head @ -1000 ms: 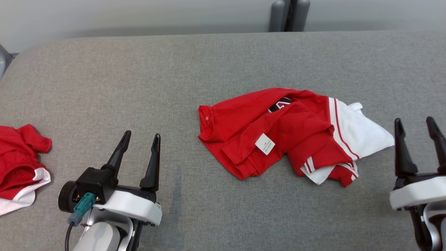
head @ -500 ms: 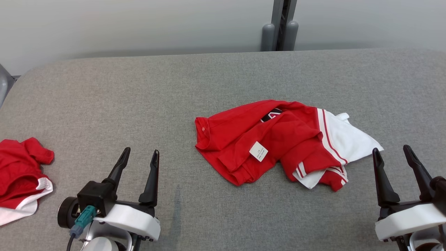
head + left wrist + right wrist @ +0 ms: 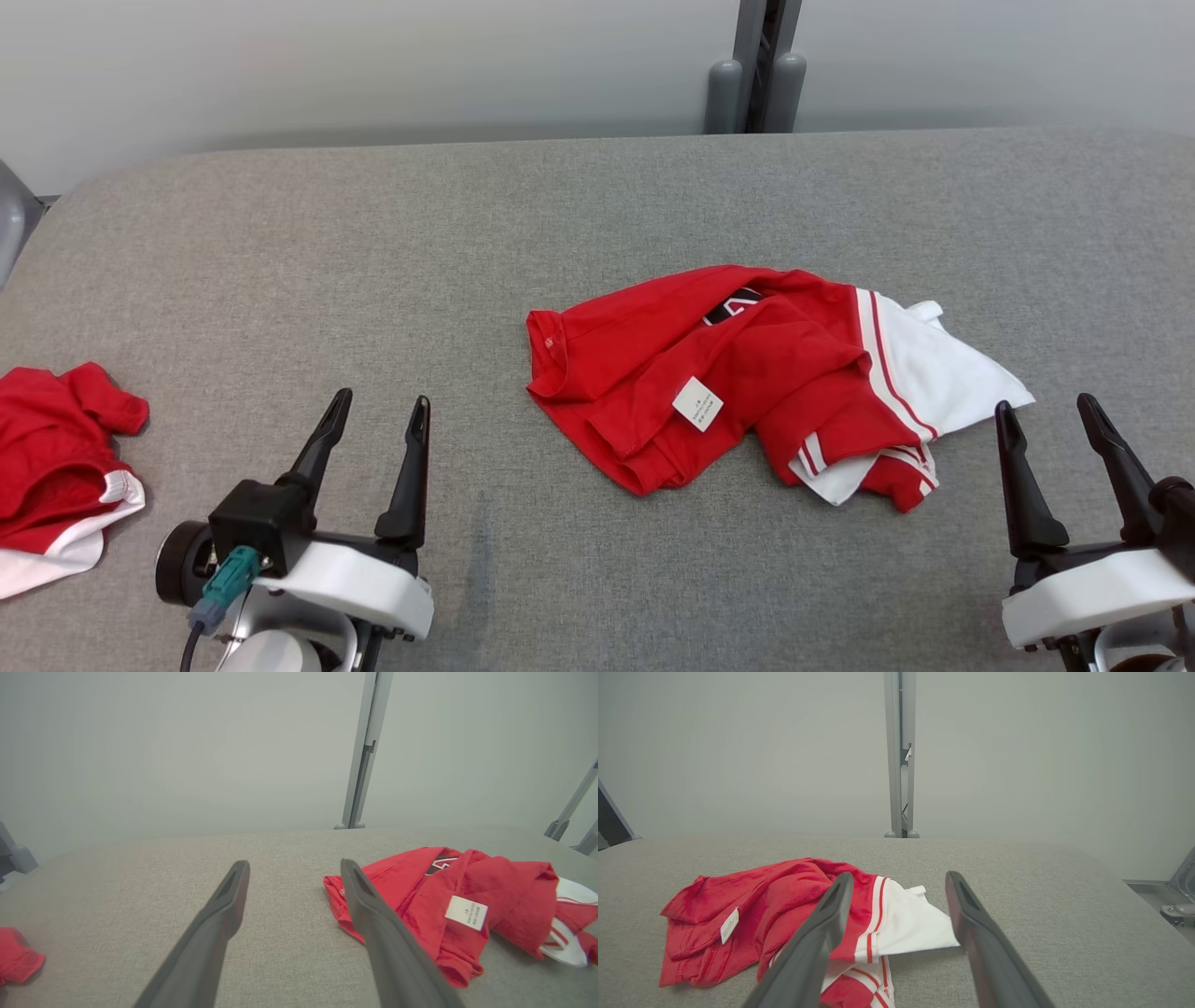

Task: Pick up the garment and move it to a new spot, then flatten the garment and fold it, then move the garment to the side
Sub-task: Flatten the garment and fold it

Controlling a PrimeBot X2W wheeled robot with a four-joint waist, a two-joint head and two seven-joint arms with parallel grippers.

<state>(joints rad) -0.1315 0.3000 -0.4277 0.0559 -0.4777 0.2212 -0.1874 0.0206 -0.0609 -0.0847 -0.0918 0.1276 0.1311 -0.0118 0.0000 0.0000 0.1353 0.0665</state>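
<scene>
Soft, even, bright light; faint shadows, sharp head view, slightly hazy wrist views

1. Left gripper (image 3: pixel 383 399) — two long, dark fingers (image 3: pixel 408 476) that taper to narrow tips and rise from a boxy black block (image 3: pixel 261 513).
2. Below the block is a glossy white housing (image 3: pixel 359 583) with rounded corners and small dark screws along its lower edge.
3. A teal connector (image 3: pixel 227 571) with a grey-blue boot plugs into the block, trailing a thin black cable (image 3: pixel 182 644).
4. Right gripper (image 3: pixel 1044 403) — the same dark tapering fingers on a white housing.
</scene>
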